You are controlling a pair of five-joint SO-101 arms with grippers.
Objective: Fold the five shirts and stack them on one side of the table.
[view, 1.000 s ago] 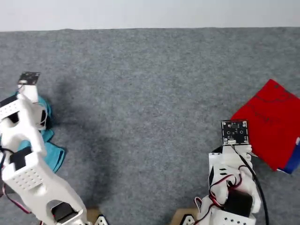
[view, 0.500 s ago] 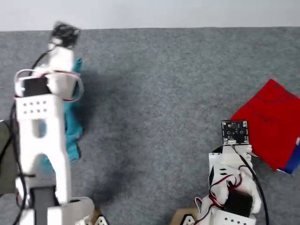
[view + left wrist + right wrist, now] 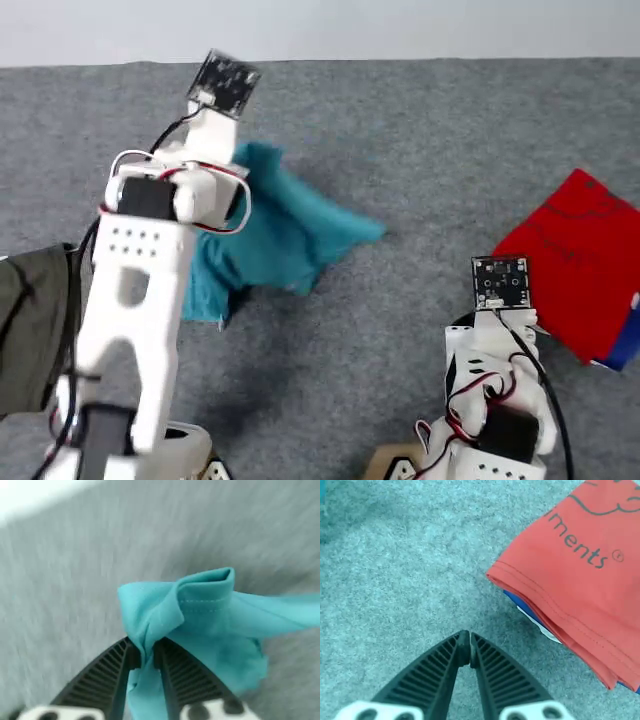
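Two arms stand at the near edge of the grey table (image 3: 420, 130). The right gripper (image 3: 469, 645) hangs low over the bare cover near that edge, its jaws pressed together on nothing. Just beside it, on the table's right side, lies a folded red shirt (image 3: 585, 260), resting on a blue shirt (image 3: 626, 345) whose edge peeps out beneath. At the left edge lies a dark olive garment (image 3: 30, 320), partly cut off. Farther out, the left gripper (image 3: 145, 652) is clamped on a bunched fold of a teal shirt (image 3: 290, 235). It is crumpled and unfolded and spreads across the left-centre of the table, one corner pointing toward the middle.
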